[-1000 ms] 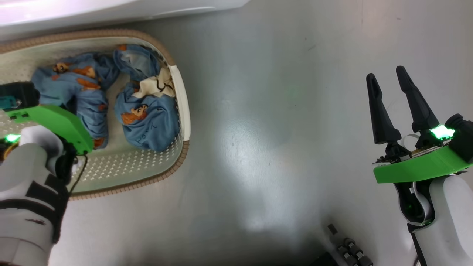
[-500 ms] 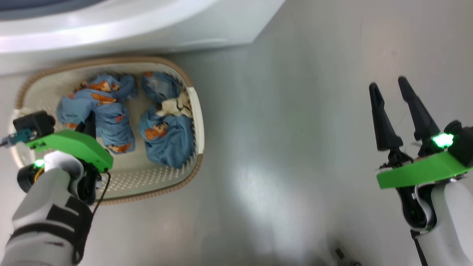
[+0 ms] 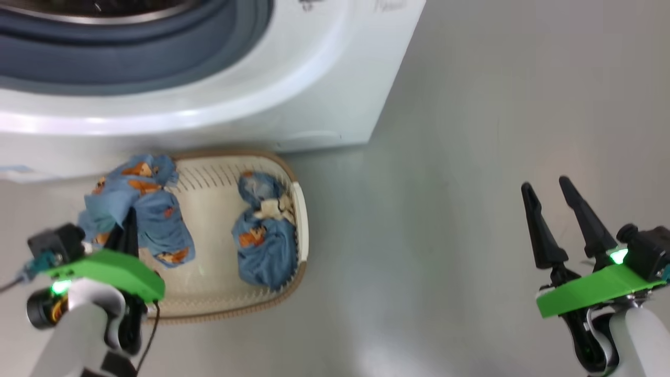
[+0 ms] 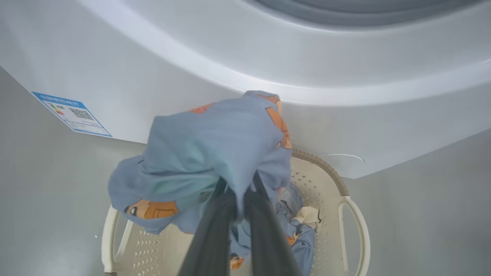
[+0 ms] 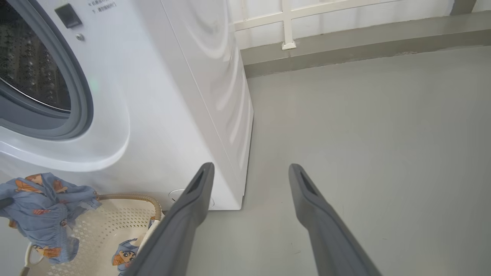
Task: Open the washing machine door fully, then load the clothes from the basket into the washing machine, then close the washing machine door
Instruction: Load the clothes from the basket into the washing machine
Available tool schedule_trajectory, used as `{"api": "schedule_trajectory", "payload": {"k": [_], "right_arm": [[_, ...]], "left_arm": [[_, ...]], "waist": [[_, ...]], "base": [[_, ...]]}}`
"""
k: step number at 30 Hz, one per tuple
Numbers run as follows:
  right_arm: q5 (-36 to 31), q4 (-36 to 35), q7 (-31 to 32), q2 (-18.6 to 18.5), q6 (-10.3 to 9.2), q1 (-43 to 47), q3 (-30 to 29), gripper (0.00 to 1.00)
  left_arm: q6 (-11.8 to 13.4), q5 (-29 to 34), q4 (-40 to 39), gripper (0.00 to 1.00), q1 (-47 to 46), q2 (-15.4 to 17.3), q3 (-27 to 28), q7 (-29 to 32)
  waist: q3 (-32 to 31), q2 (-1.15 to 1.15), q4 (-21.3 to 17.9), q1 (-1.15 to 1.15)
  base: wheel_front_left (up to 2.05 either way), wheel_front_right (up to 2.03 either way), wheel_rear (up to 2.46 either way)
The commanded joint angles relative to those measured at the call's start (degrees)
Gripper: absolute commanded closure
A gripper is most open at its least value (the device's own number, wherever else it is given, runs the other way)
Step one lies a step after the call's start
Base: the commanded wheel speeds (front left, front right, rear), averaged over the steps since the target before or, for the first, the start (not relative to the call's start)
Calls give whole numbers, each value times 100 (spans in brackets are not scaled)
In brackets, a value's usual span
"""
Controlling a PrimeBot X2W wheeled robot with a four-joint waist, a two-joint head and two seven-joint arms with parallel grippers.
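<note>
Far left, my left jaws are pinched almost shut on the first bundle (image 3: 137, 212) of clothes. The blue printed cloth is bunched over my dark fingers (image 4: 209, 234) and hangs free above the basket (image 3: 225, 313), held high enough, I judge, that nothing snags on the woven rim. The basket sits on the floor (image 3: 445, 220), tucked right up against the foot of the washing machine (image 3: 293, 89), which makes for a short carry. The second bundle (image 3: 264, 246) lies against the basket's right wall, waiting its turn. Above it all, the machine's mouth stands uncovered, with the blue-grey gasket (image 3: 131, 57) and the steel drum (image 5: 34, 65) bare to me. So the opening step looks done, and this is the first load going in. The blue label (image 4: 71, 114) marks the lower corner beside my catch. Next comes a rise up and over that lip, and a trailing hem could drag on the gasket. Over on the right, my right jaws stand spread wide with nothing between them. They are parked above bare floor, well apart from the basket, leaving the left arm room to swing.
</note>
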Motion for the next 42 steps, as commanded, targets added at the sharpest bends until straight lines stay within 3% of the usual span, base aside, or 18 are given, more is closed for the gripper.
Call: {"api": "schedule_trajectory", "payload": {"k": [1, 16, 29, 35, 42], "right_arm": [[63, -87, -28, -79, 17, 214, 77, 0], [105, -35, -28, -234, 17, 1012, -154, 0], [93, -99, -28, -163, 17, 1373, -343, 0], [93, -118, -28, -145, 17, 1378, -382, 0], [85, -163, -28, -101, 17, 1270, -352, 0]], "left_arm": [[-13, 121, -241, 100, 265, 157, 277, -43], [-13, 1084, -2511, 100, 2065, -264, 1144, -43], [-13, 1541, -4248, 100, 3527, -543, 1762, -43], [-13, 1586, -4562, 100, 3647, -654, 1776, -43], [-13, 1607, -4533, 100, 3168, -639, 1698, -43]], "waist": [[-636, 0, 86, 0], [-1734, 0, 188, 0], [-1982, 0, 112, 0], [-1913, 0, 110, 0], [-1696, 0, 74, 0]], "base": [[0, 0, 0], [0, 0, 0], [0, 0, 0], [0, 0, 0], [0, 0, 0]]}}
